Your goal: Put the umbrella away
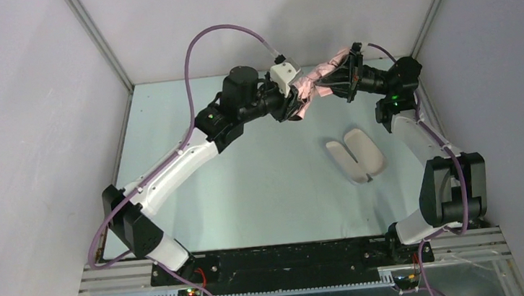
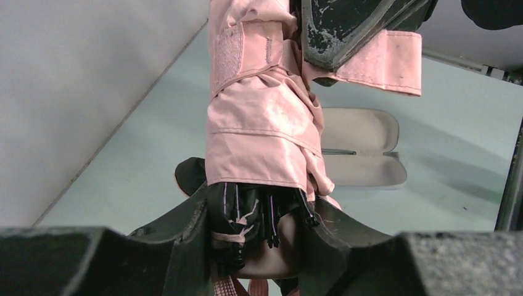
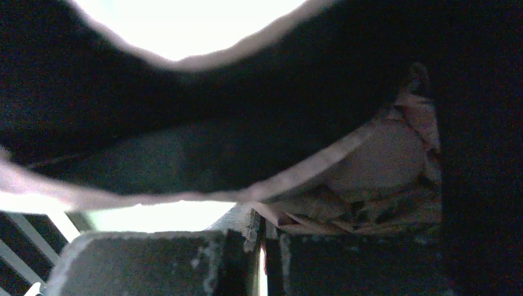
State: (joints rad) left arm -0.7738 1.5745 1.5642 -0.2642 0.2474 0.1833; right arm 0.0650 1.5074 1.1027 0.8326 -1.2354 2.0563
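Between two pincers, off table (image 1: 248,185): umbrella (image 1: 315,85), folded, canopy bunched. Rib end clamped in part-open left pincer (image 1: 291,105); strap (image 2: 395,61) pinched by closed right pincer (image 1: 343,75). Strap seemingly unfastened; case (image 1: 355,155) open below, umbrella not in. Stowing remains.

Left of the open pale lilac oblong hard case (image 1: 355,155), the pale green surface (image 1: 248,185) lies wide and free. Behind the case, the folded pale pink fabric umbrella (image 1: 312,85) hangs above the surface, gripped by the left pincer (image 1: 296,105) and the right pincer (image 1: 343,76), and bars passage there. Just right of the case stands the white right arm (image 1: 417,136), with the white side wall (image 1: 515,94) behind it.
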